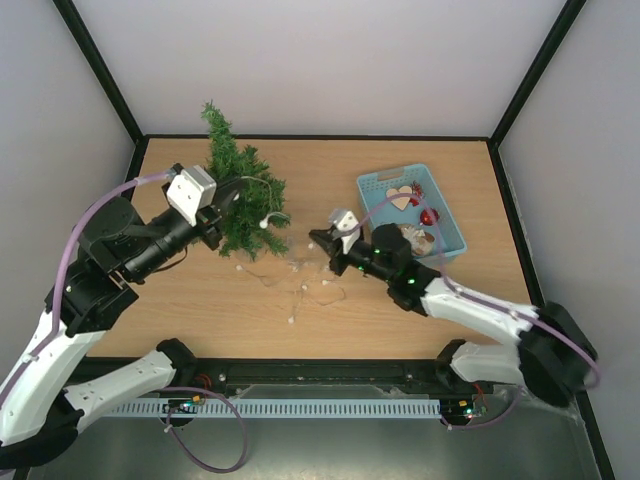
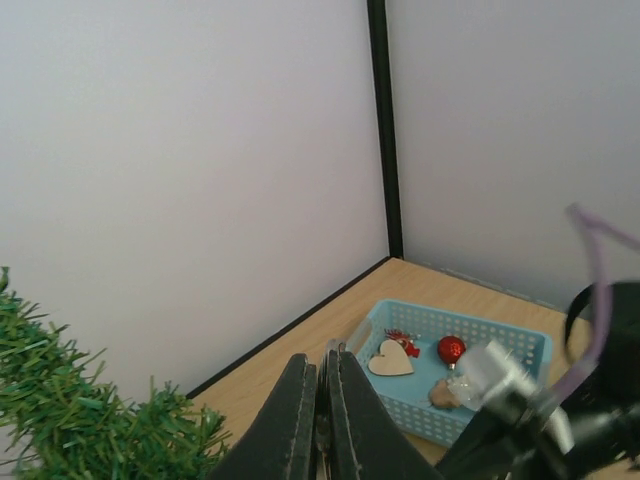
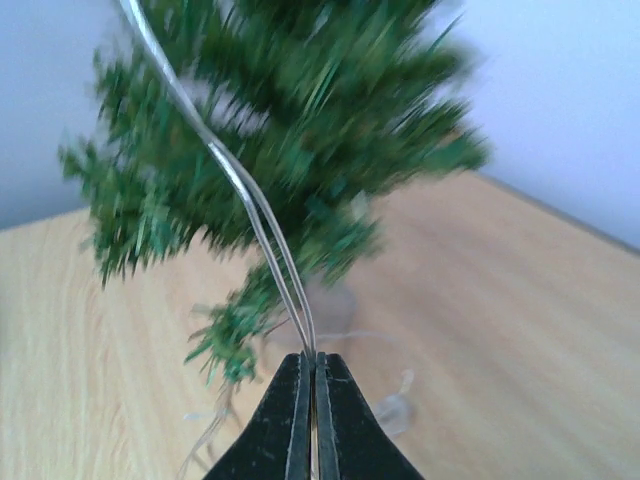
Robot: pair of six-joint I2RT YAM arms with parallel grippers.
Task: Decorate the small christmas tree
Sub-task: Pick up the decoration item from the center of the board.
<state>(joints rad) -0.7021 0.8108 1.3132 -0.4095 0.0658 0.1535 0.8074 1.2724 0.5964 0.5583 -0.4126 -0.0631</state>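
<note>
The right end effector (image 3: 314,360) is pinched shut on the wire (image 3: 240,185) — the tree (image 1: 238,190) stands tilted straight ahead of it, near the tabletop's (image 1: 220,310) back-left corner, beside the closed left end effector (image 2: 322,360) — the nearer one.

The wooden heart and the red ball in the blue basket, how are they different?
The heart is pale wood, while the ball is shiny red. The heart is flat with a pointed tip, and the ball is round. The heart also looks wider than the ball. Both lie side by side in the blue basket, and neither is on the tree yet.
</note>
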